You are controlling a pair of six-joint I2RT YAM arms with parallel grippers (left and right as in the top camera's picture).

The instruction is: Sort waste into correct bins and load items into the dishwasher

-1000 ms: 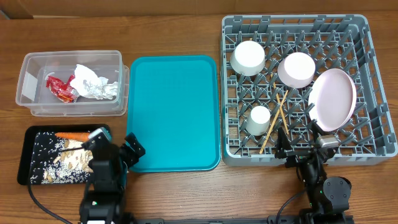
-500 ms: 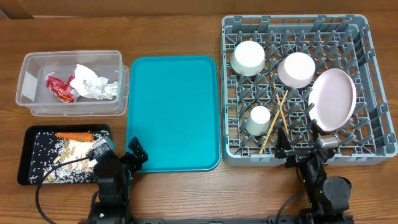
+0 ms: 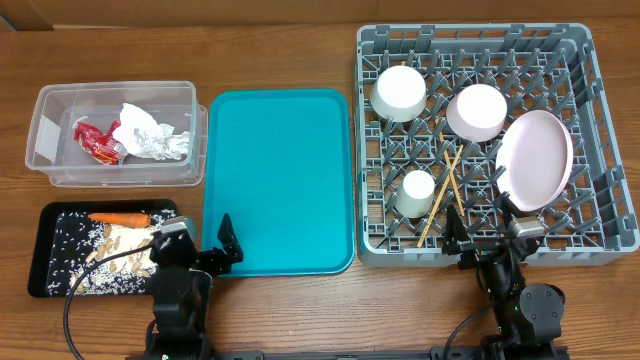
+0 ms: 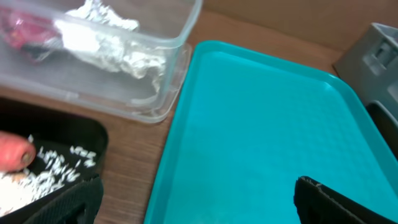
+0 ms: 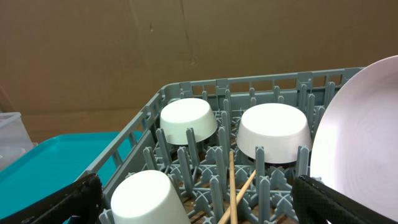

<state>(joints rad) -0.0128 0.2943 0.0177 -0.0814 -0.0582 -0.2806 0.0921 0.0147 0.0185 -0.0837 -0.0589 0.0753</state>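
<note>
The clear tub (image 3: 45,140) holds the red wrapper (image 3: 97,142) and crumpled white-silver paper (image 3: 148,135); both show in the left wrist view, wrapper (image 4: 25,31) and paper (image 4: 118,46). The black tray (image 3: 40,262) holds the carrot (image 3: 120,217) and beige scraps (image 3: 115,248). The grey rack (image 3: 590,240) holds two bowls (image 3: 401,93) (image 3: 476,111), the pink plate (image 3: 535,160), the cup (image 3: 416,191) and the chopsticks (image 3: 443,192). My left gripper (image 3: 195,255) is open and empty over the teal tray's front left edge. My right gripper (image 3: 490,240) is open and empty at the rack's front wall.
The teal serving tray (image 3: 280,180) lies between the tub and the rack, with nothing on it. In the right wrist view the cup (image 5: 152,199), chopsticks (image 5: 233,186), bowls (image 5: 188,119) and plate (image 5: 360,130) stand close ahead.
My left gripper has drawn back from over the black tray toward the front and right, now at the teal tray's corner. The right arm has not moved.
</note>
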